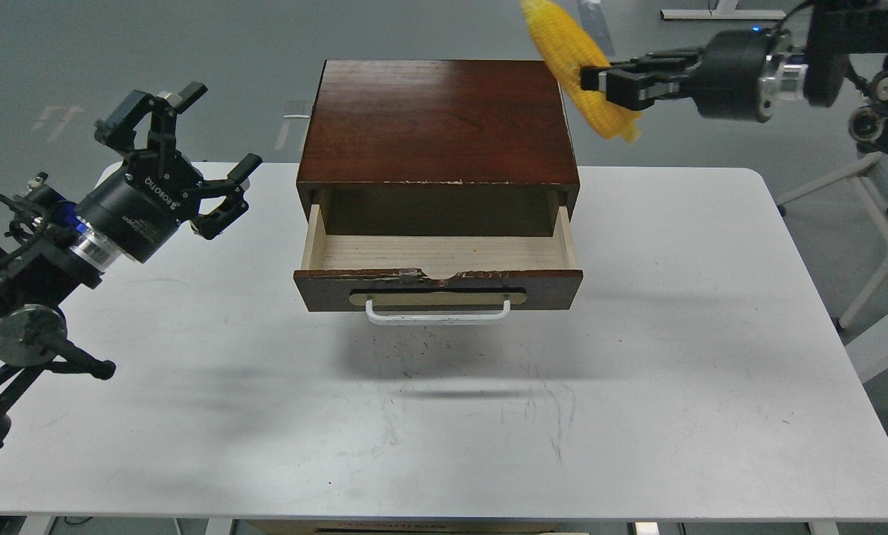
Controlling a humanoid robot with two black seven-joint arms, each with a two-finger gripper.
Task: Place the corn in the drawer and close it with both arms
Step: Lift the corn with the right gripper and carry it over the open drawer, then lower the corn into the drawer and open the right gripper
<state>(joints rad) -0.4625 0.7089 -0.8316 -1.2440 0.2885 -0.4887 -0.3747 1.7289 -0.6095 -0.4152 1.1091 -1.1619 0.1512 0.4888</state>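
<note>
The yellow corn hangs tilted in the air, above and to the right of the brown box's back right corner. My right gripper is shut on the corn's lower part and comes in from the upper right. The drawer stands pulled open, its pale wood inside bare, with a white bar handle on its dark front. My left gripper is open and empty, above the table's left side, left of the drawer.
The dark-brown box holding the drawer stands at the back middle of the white table. A white metal frame stands off the table's right edge.
</note>
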